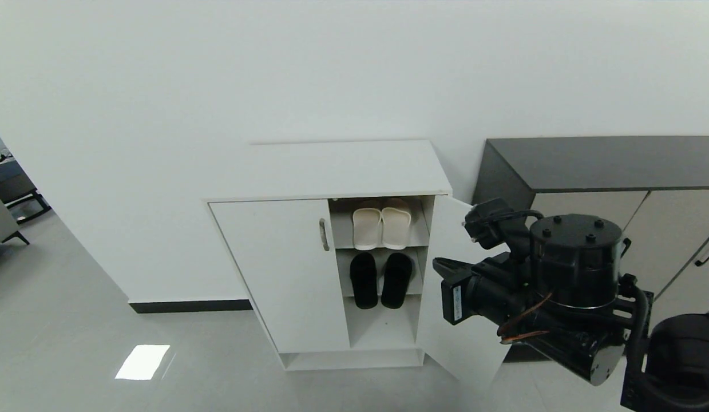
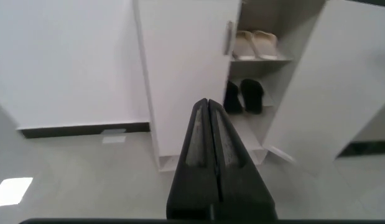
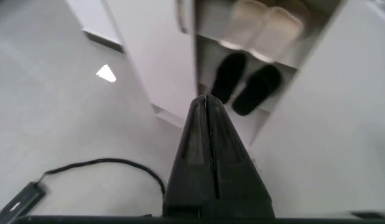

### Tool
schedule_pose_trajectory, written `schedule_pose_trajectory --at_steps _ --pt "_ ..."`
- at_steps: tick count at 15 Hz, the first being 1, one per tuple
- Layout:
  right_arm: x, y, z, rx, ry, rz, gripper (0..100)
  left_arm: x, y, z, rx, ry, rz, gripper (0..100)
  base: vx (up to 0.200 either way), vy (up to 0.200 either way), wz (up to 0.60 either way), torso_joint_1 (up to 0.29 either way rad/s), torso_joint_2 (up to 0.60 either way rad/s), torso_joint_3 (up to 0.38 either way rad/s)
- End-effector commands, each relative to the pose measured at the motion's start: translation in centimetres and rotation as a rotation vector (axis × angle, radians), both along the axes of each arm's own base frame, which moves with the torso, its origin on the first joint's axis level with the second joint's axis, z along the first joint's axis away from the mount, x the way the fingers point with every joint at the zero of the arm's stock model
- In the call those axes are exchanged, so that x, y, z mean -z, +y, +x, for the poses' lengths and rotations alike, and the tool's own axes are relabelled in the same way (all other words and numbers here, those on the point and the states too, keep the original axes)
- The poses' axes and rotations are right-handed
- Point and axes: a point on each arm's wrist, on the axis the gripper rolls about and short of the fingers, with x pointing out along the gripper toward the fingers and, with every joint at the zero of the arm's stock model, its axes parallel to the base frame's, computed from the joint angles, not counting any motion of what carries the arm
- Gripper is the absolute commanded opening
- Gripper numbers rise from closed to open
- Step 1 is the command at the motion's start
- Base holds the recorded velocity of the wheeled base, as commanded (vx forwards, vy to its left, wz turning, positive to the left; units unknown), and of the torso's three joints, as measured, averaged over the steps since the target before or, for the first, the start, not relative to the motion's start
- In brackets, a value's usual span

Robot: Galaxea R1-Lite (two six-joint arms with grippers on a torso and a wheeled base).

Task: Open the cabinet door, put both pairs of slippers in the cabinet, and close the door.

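The white cabinet (image 1: 343,169) stands against the wall with its right door (image 1: 451,320) swung open and its left door (image 1: 280,274) closed. A white pair of slippers (image 1: 381,224) lies on the top shelf. A black pair of slippers (image 1: 380,280) lies on the shelf below. My right gripper (image 1: 443,264) hangs in front of the open door's inner face, shut and holding nothing. The right wrist view has the right gripper (image 3: 206,99) aimed at the black slippers (image 3: 248,81). My left gripper (image 2: 208,106) is shut and empty, back from the cabinet, facing the closed door (image 2: 186,62).
A dark-topped sideboard (image 1: 606,160) stands right of the cabinet, close behind the open door. A black cable (image 3: 86,168) with a small box (image 3: 18,202) lies on the floor. Chair legs (image 1: 11,212) show at the far left. Open grey floor lies before the cabinet.
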Motion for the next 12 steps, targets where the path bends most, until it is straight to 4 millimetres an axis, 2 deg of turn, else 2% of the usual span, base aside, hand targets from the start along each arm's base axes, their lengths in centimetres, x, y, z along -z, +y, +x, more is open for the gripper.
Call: schedule_pose_trajectory --at_steps 1,12 --pt "0.13 0.04 0.12 0.003 0.002 -0.002 0 -0.02 0.0 -0.01 0.0 -0.001 -0.001 0 0.0 0.0 0.0 -0.041 0.1 0.041" --pt "0.34 -0.15 0.07 0.003 -0.015 -0.014 0 -0.03 0.0 0.01 0.0 0.0 -0.002 0 0.0 0.0 0.0 -0.001 0.01 0.003"
